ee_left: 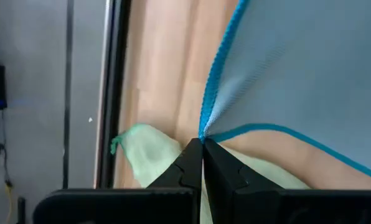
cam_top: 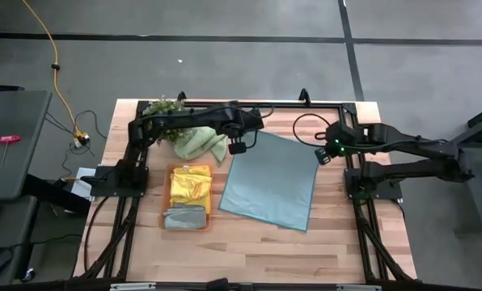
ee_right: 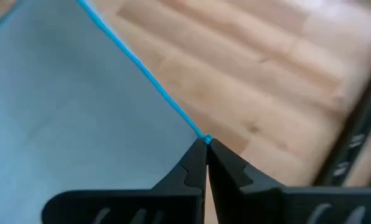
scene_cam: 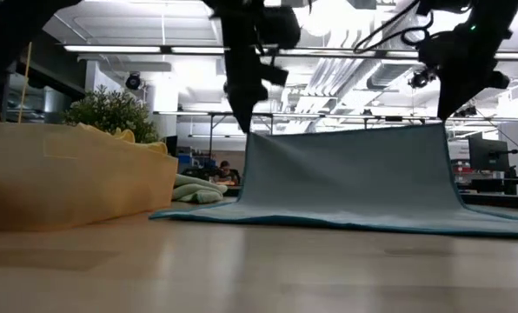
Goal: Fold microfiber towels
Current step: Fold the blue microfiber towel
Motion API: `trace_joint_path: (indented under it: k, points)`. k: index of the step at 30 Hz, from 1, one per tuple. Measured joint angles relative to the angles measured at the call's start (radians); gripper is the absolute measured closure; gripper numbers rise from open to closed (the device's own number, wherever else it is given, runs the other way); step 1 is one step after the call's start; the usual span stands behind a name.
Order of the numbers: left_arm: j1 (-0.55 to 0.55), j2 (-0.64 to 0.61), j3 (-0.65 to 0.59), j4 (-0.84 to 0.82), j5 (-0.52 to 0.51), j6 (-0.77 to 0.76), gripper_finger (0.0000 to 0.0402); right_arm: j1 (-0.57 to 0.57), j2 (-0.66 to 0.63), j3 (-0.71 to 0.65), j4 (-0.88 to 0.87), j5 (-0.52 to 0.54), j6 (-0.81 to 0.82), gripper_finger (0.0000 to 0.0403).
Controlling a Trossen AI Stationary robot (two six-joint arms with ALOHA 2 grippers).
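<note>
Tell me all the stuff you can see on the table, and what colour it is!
Blue-teal towel: one, light blue-teal, middle of the table, its far edge lifted by two corners, the rest lying flat.
Pale green towel: one, pale green, bunched up next to the plant.
Yellow towel: one, bright yellow, folded in the tray.
Grey towel: one, grey, folded in the tray's near end.
Tray: one, orange, left of the blue-teal towel.
Plant: one, green, far left corner.
Table: one, light wood.
Left gripper: dark, fingers pinching one lifted corner.
Right gripper: dark, fingers pinching the other lifted corner.
</note>
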Motion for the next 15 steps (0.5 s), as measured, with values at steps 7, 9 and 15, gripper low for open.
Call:
trace_joint_path:
  k: [7, 9, 15]
  points:
    - [-0.083, -0.062, 0.000, -0.101, 0.099, -0.081, 0.0401, 0.169, -0.022, 0.000, -0.005, -0.110, 0.158, 0.0403]
    - [-0.113, -0.064, 0.000, -0.104, 0.128, -0.111, 0.0401, 0.230, -0.014, 0.000, -0.004, -0.113, 0.208, 0.0403]
    - [-0.219, -0.062, 0.000, -0.138, 0.157, -0.147, 0.0402, 0.429, 0.026, 0.000, 0.017, -0.113, 0.395, 0.0403]
